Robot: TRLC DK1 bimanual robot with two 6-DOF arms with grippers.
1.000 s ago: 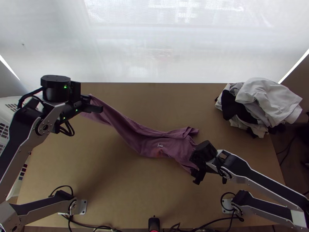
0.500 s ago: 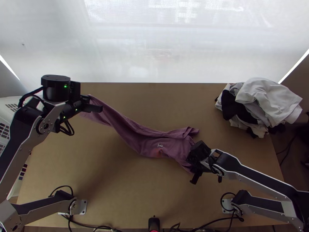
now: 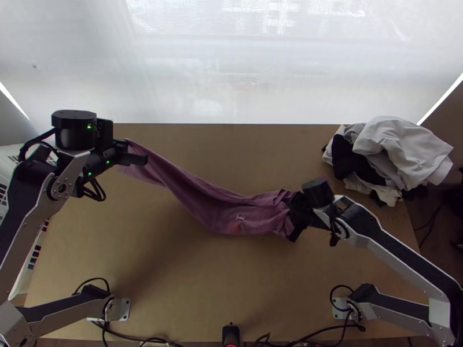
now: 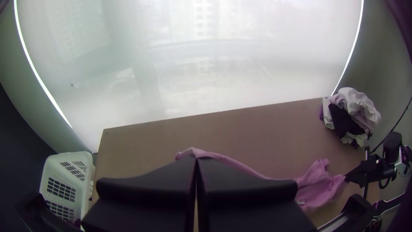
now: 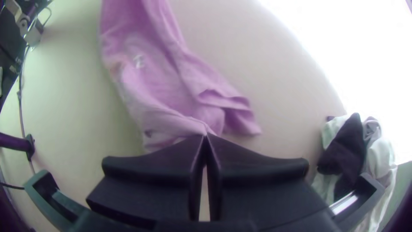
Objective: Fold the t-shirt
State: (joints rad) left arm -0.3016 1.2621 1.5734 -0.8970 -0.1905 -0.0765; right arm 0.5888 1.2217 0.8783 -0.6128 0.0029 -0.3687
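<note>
From where I stand, the mauve t-shirt (image 3: 199,199) runs slantwise over the light wooden table (image 3: 231,289) in one long, gathered strip, not spread flat; the left gripper (image 3: 134,152) has one end of it up off the wood near the far left corner, its flat black fingers (image 4: 163,180) pressed together on the cloth; the right gripper (image 3: 297,217) is low at the other end, right of the table's middle, its own two fingers (image 5: 159,161) closed at the tips on a pinch of the shirt's edge; just beyond that grip a loose, crumpled flap of the shirt lies on the wood, and a small pale mark shows on the cloth nearby; a heap of white, grey and black clothes (image 3: 399,150) sits at the far right corner, apart from the shirt; a white slotted basket (image 4: 68,160) stands beside the table's left edge.
</note>
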